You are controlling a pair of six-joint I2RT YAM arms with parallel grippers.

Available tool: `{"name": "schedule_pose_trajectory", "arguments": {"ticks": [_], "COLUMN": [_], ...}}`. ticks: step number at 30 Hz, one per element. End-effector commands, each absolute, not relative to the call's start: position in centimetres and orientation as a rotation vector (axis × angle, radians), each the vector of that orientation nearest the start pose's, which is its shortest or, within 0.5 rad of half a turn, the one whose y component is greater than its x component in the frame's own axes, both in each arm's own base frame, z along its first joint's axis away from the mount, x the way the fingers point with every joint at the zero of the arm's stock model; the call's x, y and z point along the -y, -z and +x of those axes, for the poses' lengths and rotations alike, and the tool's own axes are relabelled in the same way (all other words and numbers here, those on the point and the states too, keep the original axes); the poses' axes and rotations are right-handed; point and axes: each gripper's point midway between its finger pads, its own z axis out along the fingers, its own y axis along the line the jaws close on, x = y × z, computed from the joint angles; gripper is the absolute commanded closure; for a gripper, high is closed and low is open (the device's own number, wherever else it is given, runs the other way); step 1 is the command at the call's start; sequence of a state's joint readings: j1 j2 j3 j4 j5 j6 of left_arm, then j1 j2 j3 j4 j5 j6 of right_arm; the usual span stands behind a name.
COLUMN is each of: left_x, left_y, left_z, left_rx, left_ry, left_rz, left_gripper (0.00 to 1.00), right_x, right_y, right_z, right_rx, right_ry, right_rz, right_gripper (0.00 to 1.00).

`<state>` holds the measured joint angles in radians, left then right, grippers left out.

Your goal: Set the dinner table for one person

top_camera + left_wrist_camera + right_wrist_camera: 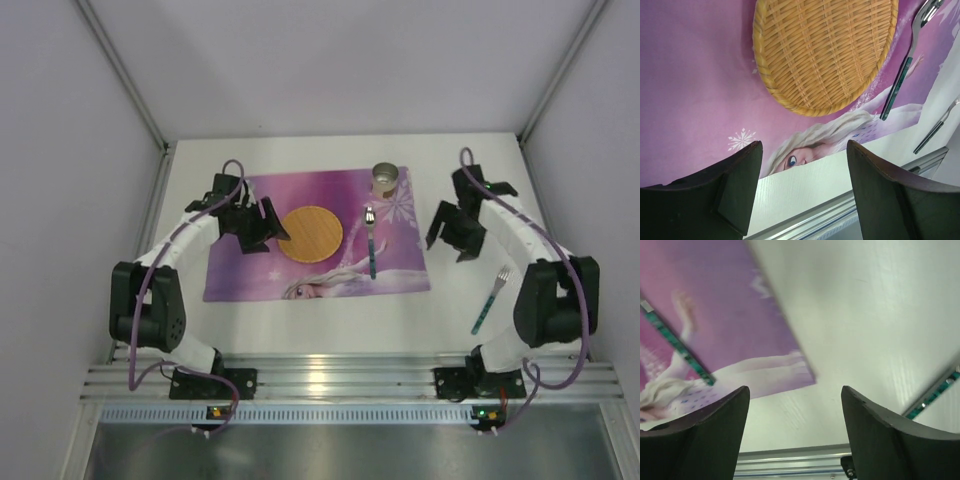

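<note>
The dinner table is a white top with a purple snowflake placemat laid in its middle. On the placemat lie a round woven plate, a metal cup and a spoon with a green handle. A fork lies on the bare table to the right. My left gripper hangs open over the placemat's left part, beside the woven plate. Right of the placemat, my right gripper stands open above bare table. Neither gripper has anything between its fingers.
A silver aluminium rail edges the table's near side. Grey walls close in the left, right and back. The placemat's near right corner shows in the right wrist view, with the spoon's and the fork's green handles on either side.
</note>
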<state>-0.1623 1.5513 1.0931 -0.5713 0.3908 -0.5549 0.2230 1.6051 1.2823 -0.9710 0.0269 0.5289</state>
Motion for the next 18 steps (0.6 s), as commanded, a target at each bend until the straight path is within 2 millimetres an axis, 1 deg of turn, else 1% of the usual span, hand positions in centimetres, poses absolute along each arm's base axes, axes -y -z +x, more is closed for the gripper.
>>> {"name": "schedule_pose_trajectory", "arguments": {"ticks": [1, 2, 4, 5, 6, 7, 10, 11, 13, 16, 18], "left_x": [15.6, 15.9, 16.4, 16.6, 16.8, 17.0, 17.3, 17.3, 17.3, 17.3, 17.4], "left_y": [-10.8, -10.4, -10.0, -9.5, -9.5, -9.3, -8.6, -8.5, -8.2, -8.0, -7.4], "left_z": [33.5, 33.2, 33.4, 33.1, 33.4, 33.3, 33.3, 33.2, 33.2, 33.0, 32.6], "left_rx": [-2.617, -2.626, -2.62, -2.628, -2.61, -2.614, -2.613, -2.615, -2.616, -2.612, -2.624], "left_ry": [0.82, 0.827, 0.854, 0.861, 0.876, 0.891, 0.913, 0.917, 0.918, 0.922, 0.936], "left_rz": [-0.323, -0.318, -0.311, -0.31, -0.309, -0.308, -0.308, -0.309, -0.305, -0.3, -0.303], "left_gripper": [0.27, 0.27, 0.27, 0.27, 0.27, 0.27, 0.27, 0.27, 0.27, 0.27, 0.27], "right_x": [-3.2, -1.7, -0.5, 0.6, 1.1, 2.4, 4.1, 5.2, 6.4, 9.1, 10.0], "right_y": [-9.5, -8.3, -7.7, -7.3, -7.0, -6.9, -6.8, -6.8, -6.9, -7.4, -7.2], "right_z": [27.4, 26.0, 25.1, 24.5, 24.2, 23.9, 23.3, 23.0, 22.5, 21.9, 21.6], "right_rx": [-2.745, -2.74, -2.731, -2.739, -2.746, -2.731, -2.693, -2.669, -2.658, -2.618, -2.628], "right_ry": [-0.122, -0.154, -0.134, -0.088, -0.064, -0.003, 0.049, 0.091, 0.14, 0.247, 0.296], "right_rz": [0.921, 1.072, 1.135, 1.162, 1.179, 1.219, 1.291, 1.331, 1.349, 1.377, 1.378], "right_gripper": [0.24, 0.21, 0.18, 0.17, 0.16, 0.15, 0.14, 0.14, 0.14, 0.14, 0.14]}}
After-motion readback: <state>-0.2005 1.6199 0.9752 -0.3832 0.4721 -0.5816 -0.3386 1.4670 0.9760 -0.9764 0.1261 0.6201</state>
